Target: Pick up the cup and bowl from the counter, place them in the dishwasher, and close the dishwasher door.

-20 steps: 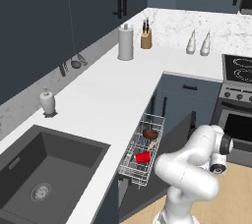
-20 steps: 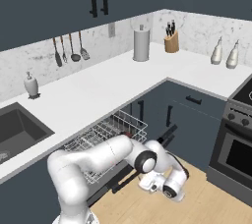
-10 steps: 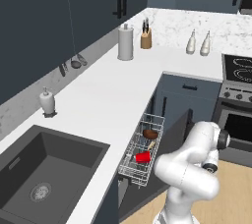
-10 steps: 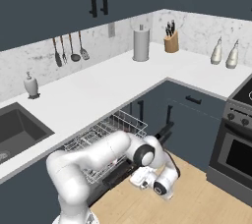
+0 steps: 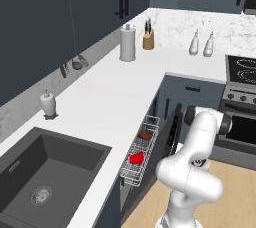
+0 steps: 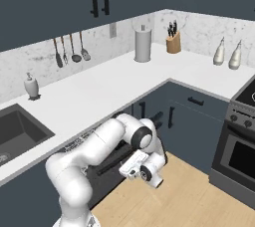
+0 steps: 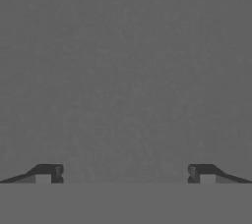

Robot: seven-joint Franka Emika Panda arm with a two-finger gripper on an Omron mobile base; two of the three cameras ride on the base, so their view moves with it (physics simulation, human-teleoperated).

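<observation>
Your gripper (image 7: 125, 174), jaws spread wide and empty, faces the dishwasher door (image 5: 173, 129) at centre frame. Beyond, the cup (image 5: 136, 159) and bowl (image 5: 145, 135) lie racked. Closing step: next, push the door upward.

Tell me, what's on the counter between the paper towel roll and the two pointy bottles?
The knife block stands between the paper towel roll and the bottles on the counter, seen in the right base view.
</observation>
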